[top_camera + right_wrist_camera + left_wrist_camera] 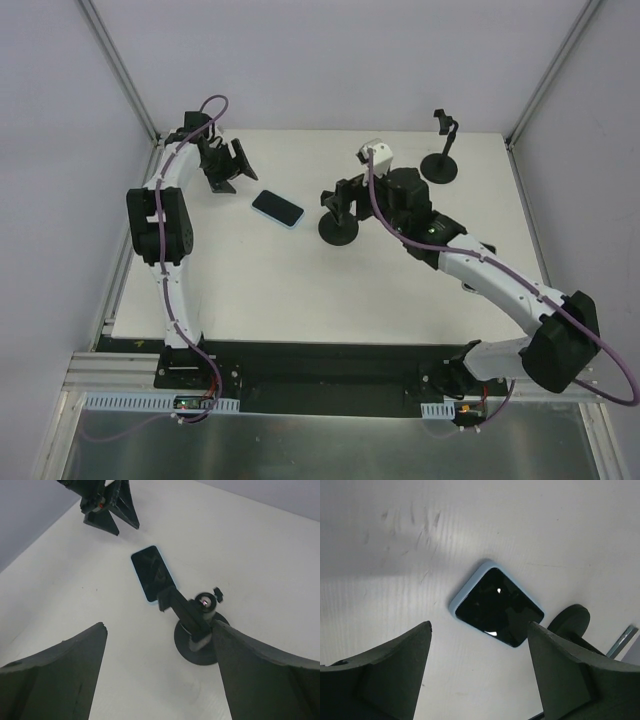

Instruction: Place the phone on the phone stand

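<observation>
My L fingers (385, 675) spread wide, empty, aimed at the phone (497, 605), flat on table (395, 555). R fingers (55, 680) wide too, empty, by phone stand (196, 647); phone at its 9 o'clock.

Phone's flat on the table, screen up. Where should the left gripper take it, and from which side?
Grip the phone across its two long edges, mid-length, coming straight down. It lies flat on the table, so only the thin blue rim is exposed, and its narrow width suits the jaws best. It sits diagonally, so the open left gripper likely needs its wrist turned.
</observation>
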